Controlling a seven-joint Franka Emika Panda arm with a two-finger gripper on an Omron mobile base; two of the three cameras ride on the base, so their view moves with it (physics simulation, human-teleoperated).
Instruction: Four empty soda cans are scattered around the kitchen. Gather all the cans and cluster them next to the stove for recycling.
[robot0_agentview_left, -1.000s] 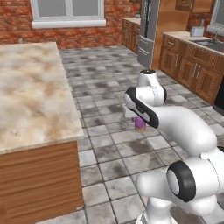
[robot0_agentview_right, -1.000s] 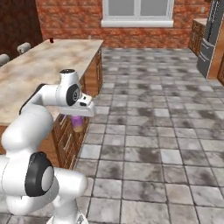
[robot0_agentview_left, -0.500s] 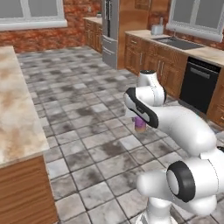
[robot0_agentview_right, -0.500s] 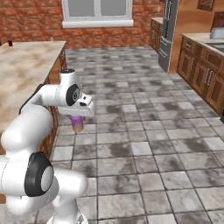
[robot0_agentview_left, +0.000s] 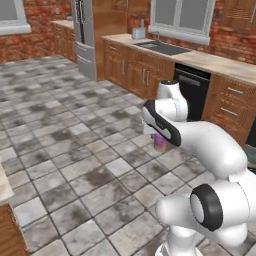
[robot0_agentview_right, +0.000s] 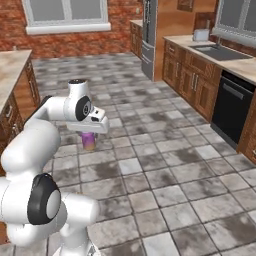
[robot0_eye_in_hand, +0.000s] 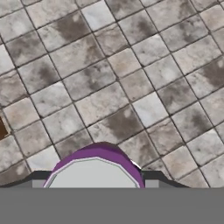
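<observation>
1. A purple can (robot0_agentview_right: 89, 141) is held closed in the gripper (robot0_agentview_right: 90, 134), hanging upright below the hand, well above the tile floor (robot0_agentview_right: 165, 165).
2. In the hand view, the can's silver top (robot0_eye_in_hand: 94, 173) is seen between the fingers.
3. A slip is judged possible if the base jolts; the can would roll away.
4. Open floor lies all around; the cabinets (robot0_agentview_left: 135, 75) and dishwasher (robot0_agentview_left: 192, 90) line the far side.

can (robot0_eye_in_hand: 94, 168): purple, silvery metal top | floor (robot0_agentview_left: 75, 150): matt mottled grey stone tile | cabinets (robot0_agentview_right: 192, 75): brown wood
</observation>
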